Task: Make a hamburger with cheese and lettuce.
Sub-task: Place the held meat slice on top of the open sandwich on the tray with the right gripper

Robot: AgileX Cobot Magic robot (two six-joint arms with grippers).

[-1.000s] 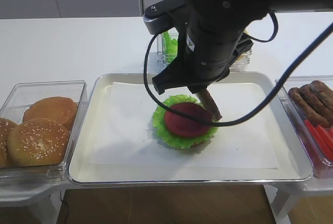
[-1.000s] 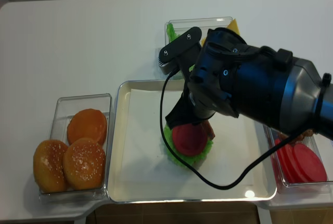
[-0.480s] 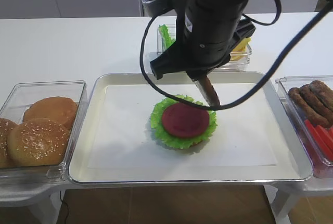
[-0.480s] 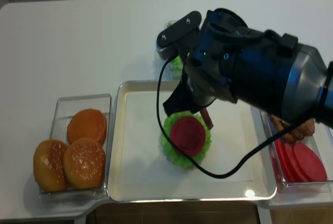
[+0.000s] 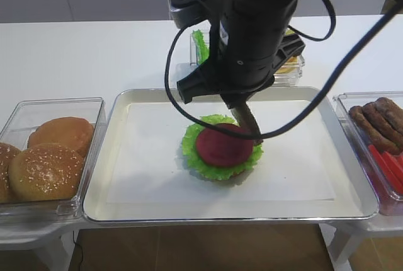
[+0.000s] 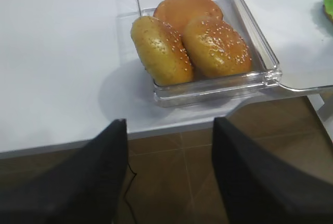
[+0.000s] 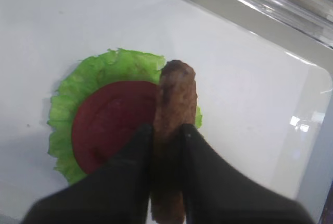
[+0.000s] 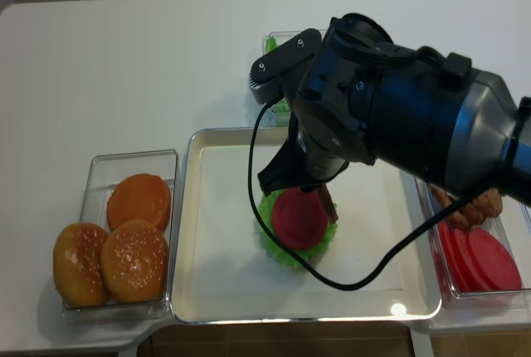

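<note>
The hamburger (image 5: 221, 148) lies mid-tray as a stack: frilly green lettuce (image 5: 191, 151) under a round red slice (image 5: 221, 146). My right gripper (image 7: 166, 130) is shut on a long brown meat piece (image 7: 175, 99), which slants down over the right side of the red slice (image 7: 109, 122). From the other high view the meat piece (image 8: 329, 202) shows at the stack's right edge. Yellow cheese (image 5: 289, 64) shows in a clear box behind the tray, mostly hidden by the arm. My left gripper (image 6: 169, 125) hangs open and empty off the table's front edge.
The steel tray (image 5: 119, 101) holds white paper. A clear box (image 5: 94, 104) on the left holds sesame buns (image 5: 47, 170). A box on the right holds brown sausages (image 5: 378, 120) and red strips (image 5: 387, 164). Red round slices (image 8: 481, 261) lie there too.
My right gripper lifted the brown meat piece slightly. The left gripper shows no change.
</note>
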